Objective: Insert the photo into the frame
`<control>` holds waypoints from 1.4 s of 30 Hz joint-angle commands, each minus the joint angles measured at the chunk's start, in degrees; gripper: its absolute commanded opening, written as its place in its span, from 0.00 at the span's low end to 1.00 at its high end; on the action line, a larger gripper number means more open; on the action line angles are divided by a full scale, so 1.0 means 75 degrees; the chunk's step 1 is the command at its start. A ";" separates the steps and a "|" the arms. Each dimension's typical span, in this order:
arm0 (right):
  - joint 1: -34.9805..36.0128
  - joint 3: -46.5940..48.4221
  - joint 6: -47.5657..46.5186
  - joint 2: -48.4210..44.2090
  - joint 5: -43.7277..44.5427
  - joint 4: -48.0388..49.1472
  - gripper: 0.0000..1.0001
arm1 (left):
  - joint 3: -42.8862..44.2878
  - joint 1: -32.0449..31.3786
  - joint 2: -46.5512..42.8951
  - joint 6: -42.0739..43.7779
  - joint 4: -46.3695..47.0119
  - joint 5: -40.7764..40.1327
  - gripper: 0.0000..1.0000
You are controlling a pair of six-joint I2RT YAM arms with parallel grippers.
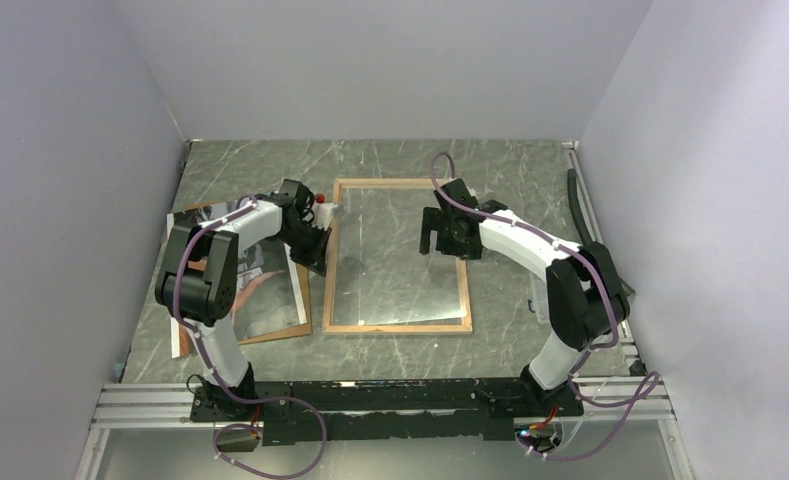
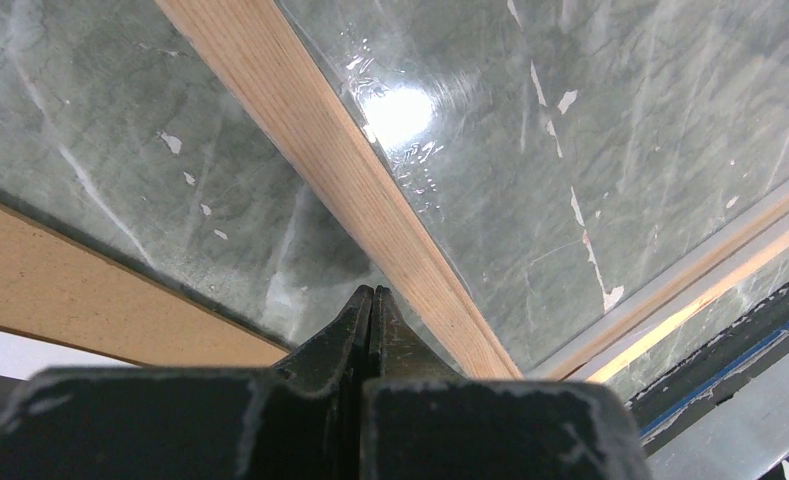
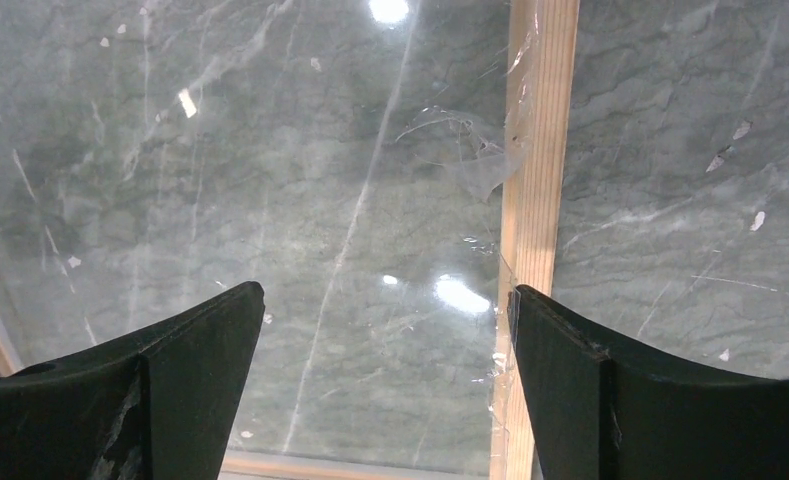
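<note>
Left wrist: frame (image 2: 342, 160) just beside fingertips (image 2: 356, 322)

The frame (image 1: 399, 256) is lying flat mid-table, so the space over its middle is looking pretty free. At its 3 o'clock the right gripper (image 1: 434, 242) is hovering wide open. At 9 o'clock the left gripper (image 1: 315, 262), pinched closed, is crowding the rail, and its arm is hanging over the photo (image 1: 273, 293).

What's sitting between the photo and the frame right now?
Just a narrow strip of bare table, past the brown backing board under the photo; the shut left claw hangs over it beside the frame. Left wrist view shows it.
</note>
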 commanded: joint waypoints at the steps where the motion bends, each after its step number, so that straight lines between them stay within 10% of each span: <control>1: 0.0119 0.0474 -0.0148 0.0054 0.0487 -0.0278 0.97 | 0.0130 0.0041 -0.0306 0.0121 0.0093 0.0114 0.03; 42: -0.1054 0.1350 -0.0561 0.1146 -0.0746 0.1012 0.94 | 0.1063 0.0295 0.0365 -0.0187 0.0173 -0.0147 0.03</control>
